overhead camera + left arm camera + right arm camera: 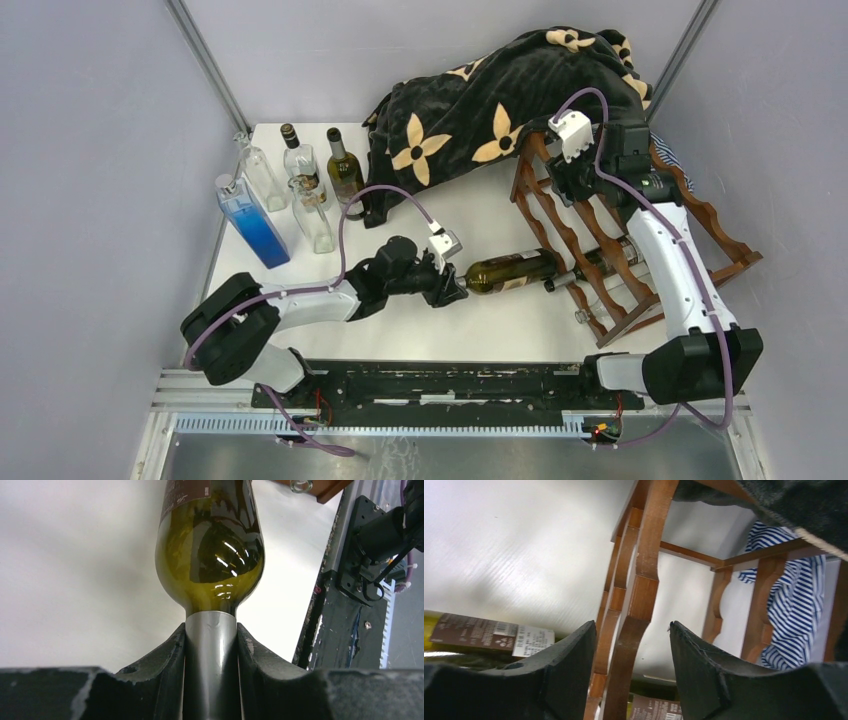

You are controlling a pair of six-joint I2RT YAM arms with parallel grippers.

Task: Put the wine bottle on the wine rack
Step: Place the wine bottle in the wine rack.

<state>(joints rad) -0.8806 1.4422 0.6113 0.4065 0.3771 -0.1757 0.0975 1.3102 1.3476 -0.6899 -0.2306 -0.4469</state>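
1. Your left gripper (211, 635) is clamping, narrowly open, on the silver-foiled neck of the dark green glass wine bottle (510, 270). The bottle is lying sideways near the white tabletop's (480, 205) front edge, with its base at the rack's front rail.
2. Your right gripper (632, 627) is standing half open astride an upper rail of the dark reddish-brown scalloped wooden wine rack (700, 215) by the right edge, not visibly clamping it.
3. You are likely mid-insertion: steady the rack, then slide the bottle in level, base first.
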